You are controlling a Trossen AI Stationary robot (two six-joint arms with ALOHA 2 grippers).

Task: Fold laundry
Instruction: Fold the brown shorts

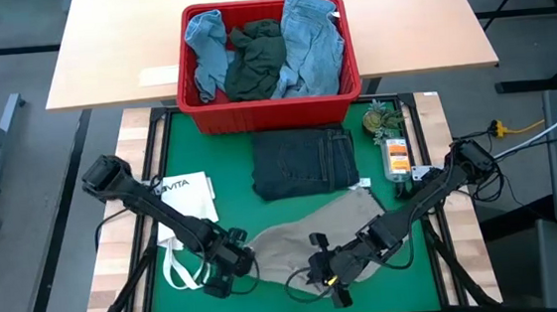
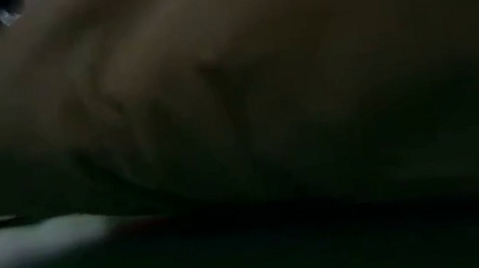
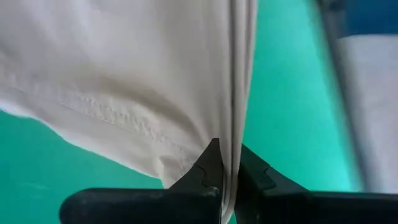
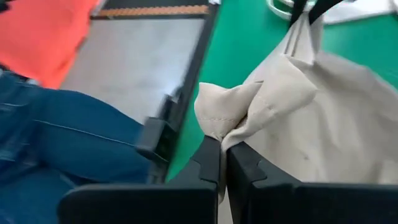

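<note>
A beige cloth piece (image 1: 320, 234) lies spread on the green mat near the table's near edge; it fills the low view (image 2: 242, 86). My left gripper (image 1: 248, 259) is shut on its left near edge. My right gripper (image 1: 330, 277) is shut on its near edge, a little to the right. Folded dark navy jeans (image 1: 304, 162) rest flat on the mat behind it. Light blue pieces (image 1: 311, 36) and a dark green-grey piece (image 1: 256, 58) sit heaped in the red basket (image 1: 352, 75). My left gripper pinches a bunched fold of the beige piece's edge (image 3: 232, 146) between its two fingers, coming level from the table's left. A stitched hem (image 3: 118, 115) runs beside the hold. The cloth spreads away from the fingers toward the right gripper. My right gripper pinches a bunched corner of the beige piece with a stitched hem (image 4: 225, 124) between its two fingers, several layers gathered together. It comes low from the table's right. The cloth runs from this hold across to the left gripper (image 4: 308, 12), and its far part lies on the mat.
A white tote bag (image 1: 184, 195) lies on the mat's left side, its loop handles (image 1: 180, 268) beside my left gripper. A bottle (image 1: 395, 157) and a small green object (image 1: 383, 119) stand at the mat's right. A person in blue jeans (image 4: 62, 149) stands beyond the table's edge.
</note>
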